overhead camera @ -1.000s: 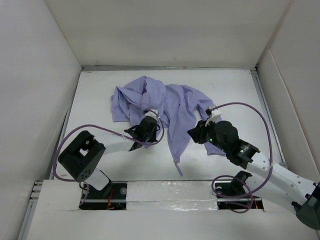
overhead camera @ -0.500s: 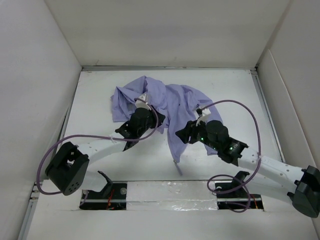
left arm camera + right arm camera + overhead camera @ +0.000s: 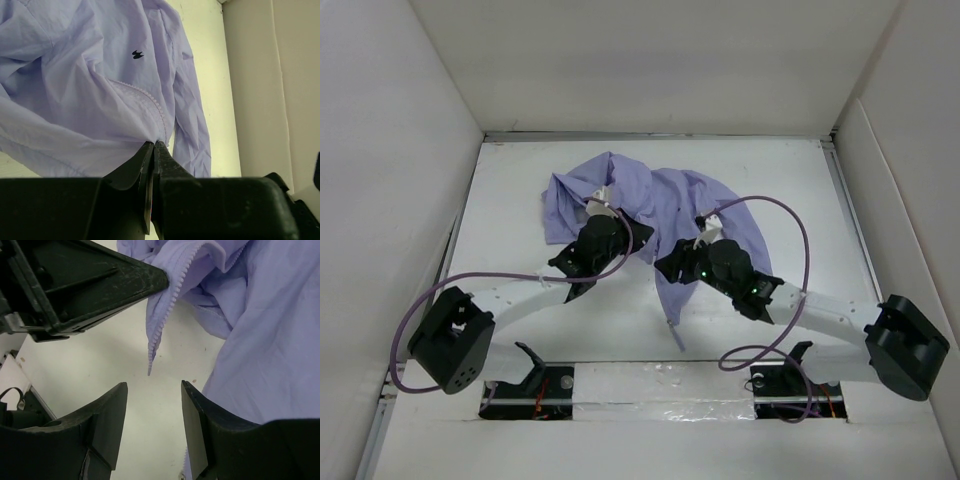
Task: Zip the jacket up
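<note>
The lavender jacket [image 3: 682, 200] lies crumpled at the middle back of the white table. My left gripper [image 3: 636, 234] is shut on its zipper edge; in the left wrist view the closed tips [image 3: 154, 144] pinch the fabric just below the row of zipper teeth [image 3: 150, 102]. The right wrist view shows the left gripper's fingers [image 3: 100, 280] holding that edge up, and the loose zipper end [image 3: 152, 357] hangs down from it. My right gripper [image 3: 152, 385] stands open just below and short of that zipper end, with nothing between its fingers. From above, the right gripper [image 3: 667, 266] sits close to the left one.
White walls enclose the table [image 3: 510, 200] on the left, back and right. Purple cables [image 3: 790, 215] loop off both arms. A jacket strip with a zipper [image 3: 672, 325] trails toward the near edge between the arm bases.
The left gripper has moved away from the near edge, keeping its pinch on the jacket edge. The right arm has swung left toward it, and its jaws have spread wider.
</note>
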{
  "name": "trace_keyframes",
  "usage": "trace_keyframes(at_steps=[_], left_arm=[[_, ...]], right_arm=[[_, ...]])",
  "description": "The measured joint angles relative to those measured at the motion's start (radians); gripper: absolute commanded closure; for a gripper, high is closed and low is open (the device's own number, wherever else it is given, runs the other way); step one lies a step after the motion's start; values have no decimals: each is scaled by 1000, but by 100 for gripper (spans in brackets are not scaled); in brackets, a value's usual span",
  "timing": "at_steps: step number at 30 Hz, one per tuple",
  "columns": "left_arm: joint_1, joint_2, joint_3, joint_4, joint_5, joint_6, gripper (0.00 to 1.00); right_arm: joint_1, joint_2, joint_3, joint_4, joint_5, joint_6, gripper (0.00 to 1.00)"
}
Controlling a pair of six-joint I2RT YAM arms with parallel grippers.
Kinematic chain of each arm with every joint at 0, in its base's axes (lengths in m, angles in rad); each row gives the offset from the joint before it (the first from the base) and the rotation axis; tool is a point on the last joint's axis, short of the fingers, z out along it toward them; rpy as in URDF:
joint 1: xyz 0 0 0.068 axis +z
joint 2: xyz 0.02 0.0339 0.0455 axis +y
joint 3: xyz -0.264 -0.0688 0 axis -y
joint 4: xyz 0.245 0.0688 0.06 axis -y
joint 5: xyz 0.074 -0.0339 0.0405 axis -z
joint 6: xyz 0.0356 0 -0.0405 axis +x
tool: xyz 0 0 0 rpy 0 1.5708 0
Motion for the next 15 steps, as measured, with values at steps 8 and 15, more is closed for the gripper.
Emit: trace_keyframes(at_steps=[8,15], left_arm=[[0,-6,0,7,24,-22,100],[0,-7,0,9,36,-32,100]], right_arm=[[13,94,28,77,-6,0,53],[18,140,39,127,-6,-3,60]])
